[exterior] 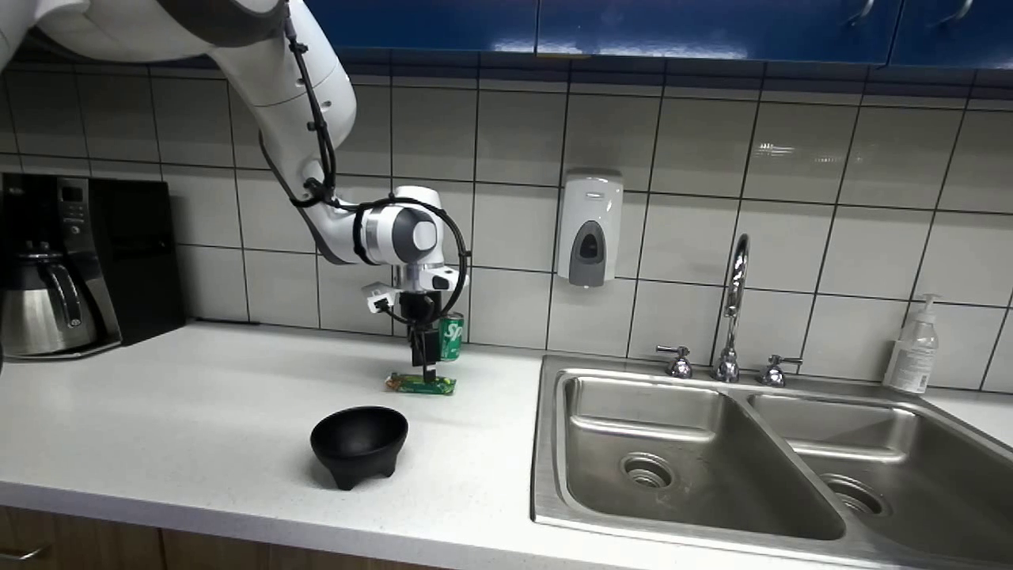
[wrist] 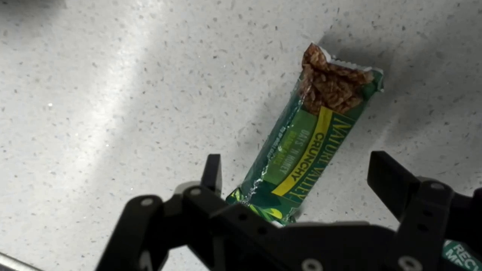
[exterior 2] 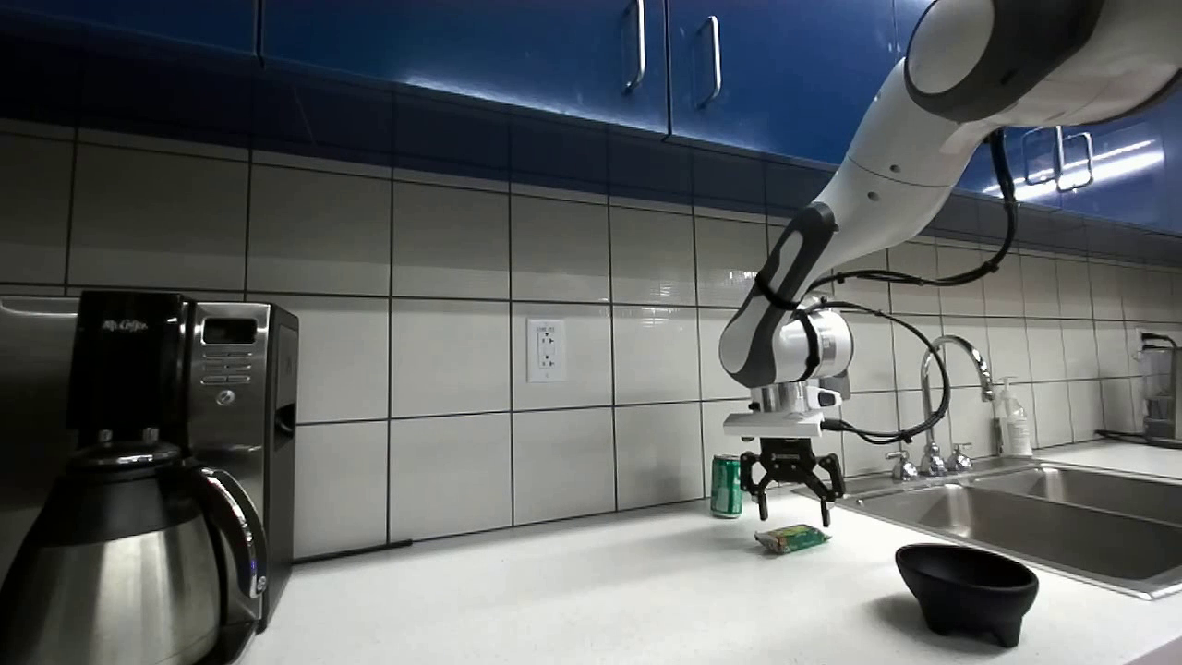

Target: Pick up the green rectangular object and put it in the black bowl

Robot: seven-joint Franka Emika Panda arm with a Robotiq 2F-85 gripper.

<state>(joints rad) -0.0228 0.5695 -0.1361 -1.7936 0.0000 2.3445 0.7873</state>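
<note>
The green bar, a wrapped granola bar, lies flat on the white counter in both exterior views (exterior: 410,385) (exterior 2: 792,538). In the wrist view the bar (wrist: 301,150) lies slanted, its near end between the spread fingers and its brown-printed end farther out. My gripper (exterior 2: 794,516) is open and empty, pointing down just above the bar. Its fingers also show in the wrist view (wrist: 295,160), one on each side of the bar, with gaps. The black bowl (exterior: 360,443) stands upright on the counter nearer the front edge; it also shows in an exterior view (exterior 2: 968,591).
A green can (exterior: 451,336) stands close behind the gripper by the tiled wall; part of it shows in the wrist view (wrist: 460,256). A steel double sink (exterior: 696,451) with faucet (exterior: 734,309) is beside the bowl. A coffee maker (exterior 2: 185,443) stands at the counter's far end.
</note>
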